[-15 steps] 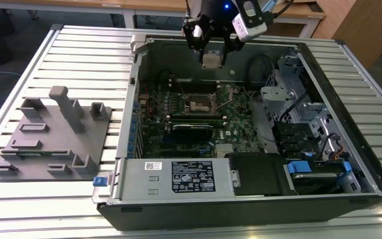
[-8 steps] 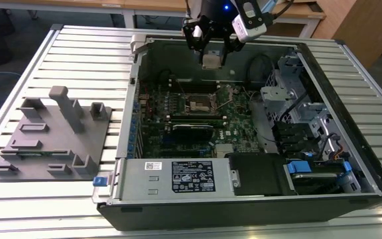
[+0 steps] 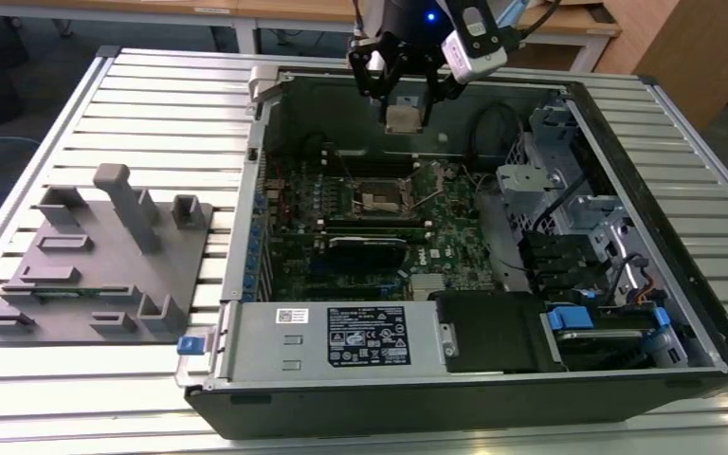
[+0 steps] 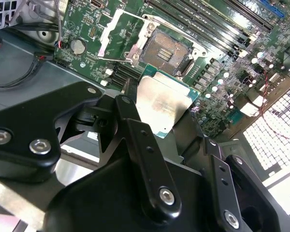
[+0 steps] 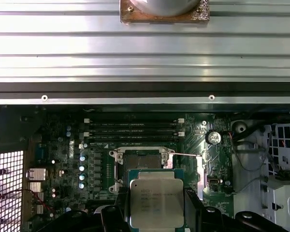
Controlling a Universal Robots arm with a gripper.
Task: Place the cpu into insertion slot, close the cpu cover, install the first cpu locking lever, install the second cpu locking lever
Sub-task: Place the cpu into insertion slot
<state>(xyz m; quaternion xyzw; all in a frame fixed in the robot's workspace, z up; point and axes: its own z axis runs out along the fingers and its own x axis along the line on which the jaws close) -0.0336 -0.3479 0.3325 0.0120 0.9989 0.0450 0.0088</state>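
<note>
The cpu [image 5: 157, 203] seemingly hides part of the insertion slot [image 5: 141, 161] behind it.

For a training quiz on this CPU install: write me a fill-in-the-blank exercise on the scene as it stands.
1. The end effector is shut on the ___.
2. The insertion slot holds no chip: it is ___.
3. The cpu cover is swung ___, off the slot.

Missing words: cpu; empty; open.
</note>
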